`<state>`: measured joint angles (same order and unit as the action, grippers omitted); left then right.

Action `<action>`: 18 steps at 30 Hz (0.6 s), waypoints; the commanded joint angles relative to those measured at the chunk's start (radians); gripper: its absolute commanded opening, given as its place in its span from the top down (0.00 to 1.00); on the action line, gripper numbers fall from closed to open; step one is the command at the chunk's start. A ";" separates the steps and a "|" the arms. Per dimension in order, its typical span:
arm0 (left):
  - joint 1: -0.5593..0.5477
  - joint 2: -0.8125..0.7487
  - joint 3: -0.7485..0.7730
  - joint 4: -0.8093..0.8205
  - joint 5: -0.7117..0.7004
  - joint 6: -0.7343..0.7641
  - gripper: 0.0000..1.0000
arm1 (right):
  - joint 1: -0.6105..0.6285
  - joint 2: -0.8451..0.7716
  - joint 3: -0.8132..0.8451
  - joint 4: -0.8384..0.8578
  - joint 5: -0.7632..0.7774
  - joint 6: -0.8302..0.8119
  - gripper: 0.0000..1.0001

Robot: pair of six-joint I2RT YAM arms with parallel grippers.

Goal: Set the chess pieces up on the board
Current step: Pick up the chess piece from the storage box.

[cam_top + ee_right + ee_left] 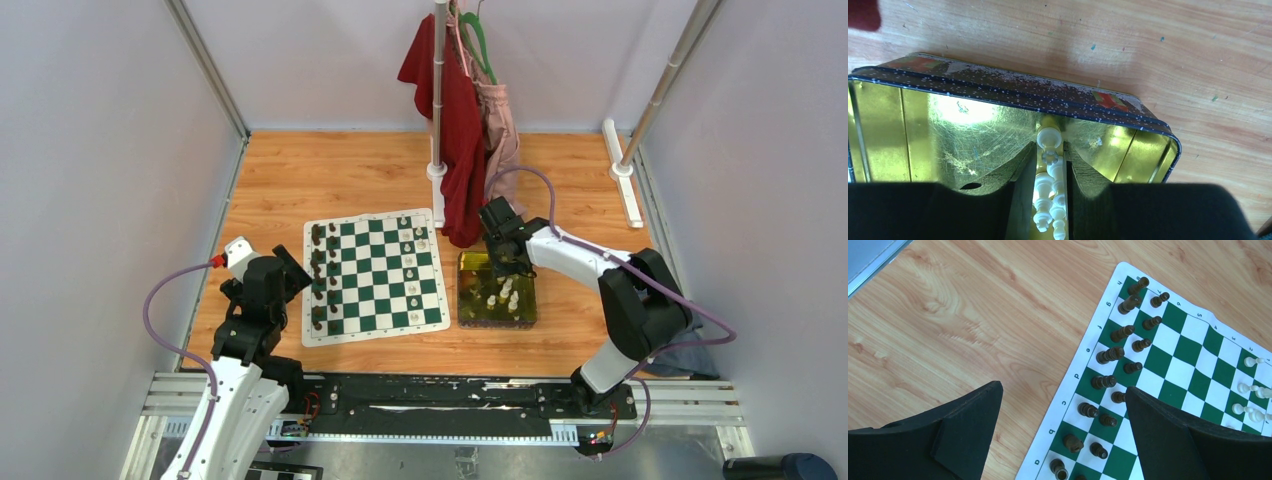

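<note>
Against the tin's (pixel 998 90) wall, the right gripper (pixel 1050 160) pinched cream-white chess pieces (pixel 1049 137); the left gripper (pixel 1063 387) hovered wide open, empty.

One dark green and white square chess mat (pixel 372 262). At least fifteen dark brown plastic chessmen (pixel 1110 354) stand ahead of the left gripper (pixel 1063 387). There are about ten cream-white plastic chessmen (pixel 410 262) on the mat. Roughly four more lie between the fingers of the right gripper (pixel 1049 150), in one yellow-green metal tray (pixel 998 90).
</note>
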<state>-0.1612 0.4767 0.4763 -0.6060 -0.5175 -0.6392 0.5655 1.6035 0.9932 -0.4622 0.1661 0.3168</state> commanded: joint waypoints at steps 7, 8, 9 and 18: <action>-0.006 0.003 -0.005 0.015 -0.009 0.006 0.00 | -0.017 -0.018 -0.016 -0.007 -0.009 0.004 0.86; -0.006 0.003 -0.004 0.015 -0.009 0.006 0.00 | -0.016 -0.019 -0.014 -0.007 -0.008 0.005 0.89; -0.006 0.004 -0.005 0.013 -0.008 0.006 0.00 | -0.016 -0.020 -0.013 -0.008 -0.008 0.004 0.92; -0.006 -0.004 -0.005 0.010 -0.011 0.000 0.00 | -0.014 -0.060 0.024 -0.041 -0.011 -0.014 1.00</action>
<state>-0.1612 0.4767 0.4763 -0.6060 -0.5175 -0.6392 0.5644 1.5906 0.9882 -0.4667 0.1581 0.3176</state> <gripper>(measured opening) 0.999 0.151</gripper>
